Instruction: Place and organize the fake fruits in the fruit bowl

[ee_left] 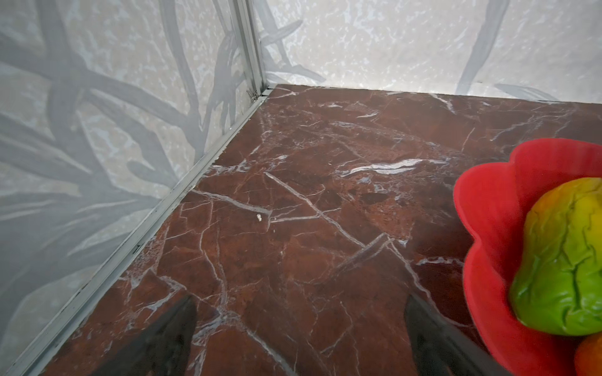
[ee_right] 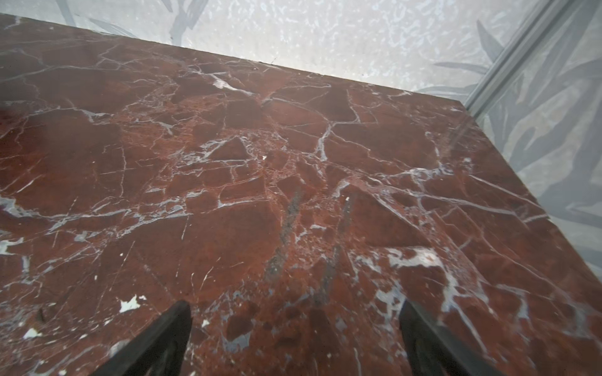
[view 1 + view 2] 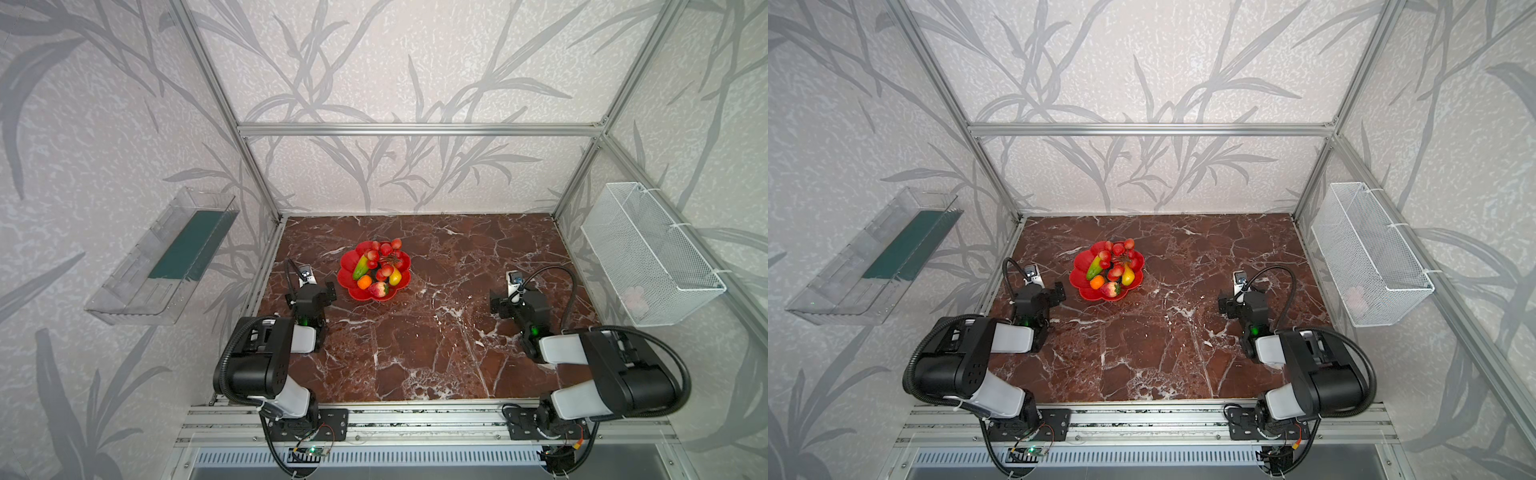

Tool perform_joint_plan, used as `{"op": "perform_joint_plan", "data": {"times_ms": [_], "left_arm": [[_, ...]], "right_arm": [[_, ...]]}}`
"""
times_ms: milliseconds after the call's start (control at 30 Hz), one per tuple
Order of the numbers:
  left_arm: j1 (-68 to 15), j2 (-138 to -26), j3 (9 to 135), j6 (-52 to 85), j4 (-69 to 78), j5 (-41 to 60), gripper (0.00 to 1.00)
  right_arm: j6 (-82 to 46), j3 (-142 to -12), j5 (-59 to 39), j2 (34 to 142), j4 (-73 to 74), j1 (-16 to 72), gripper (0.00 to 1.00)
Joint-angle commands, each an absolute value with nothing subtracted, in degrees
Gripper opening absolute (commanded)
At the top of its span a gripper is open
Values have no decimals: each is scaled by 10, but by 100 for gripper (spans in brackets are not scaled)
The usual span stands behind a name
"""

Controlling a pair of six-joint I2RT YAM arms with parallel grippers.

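red marble tabletop (image 3: 415, 332) carries the fruit bowl (image 3: 345, 279) left of centre, fake fruits (image 3: 360, 267) inside. left gripper (image 1: 299, 298), jaws spread and empty, sits just lower left of it; right gripper (image 2: 294, 302), spread too, well apart at right.

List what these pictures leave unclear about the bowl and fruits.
- Centre of the bowl: both top views, covered by fruits.
- Bowl beyond the mango: left wrist view, cut off by the edge.
- A pale lump in the mesh basket: both top views, blurred and small.
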State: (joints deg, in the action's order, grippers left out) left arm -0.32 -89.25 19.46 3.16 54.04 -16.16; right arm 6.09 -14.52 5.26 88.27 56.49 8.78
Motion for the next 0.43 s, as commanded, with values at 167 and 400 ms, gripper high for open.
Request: {"op": "perform_joint_plan", "data": {"times_ms": [167,400], "left_arm": [[-3,-901,211,21,555,-134,99],[3,-900,213,25,550,-124,99]], "right_arm": [[74,-158,32,919,682,85,99],[74,-159,34,921,683,85,99]]}}
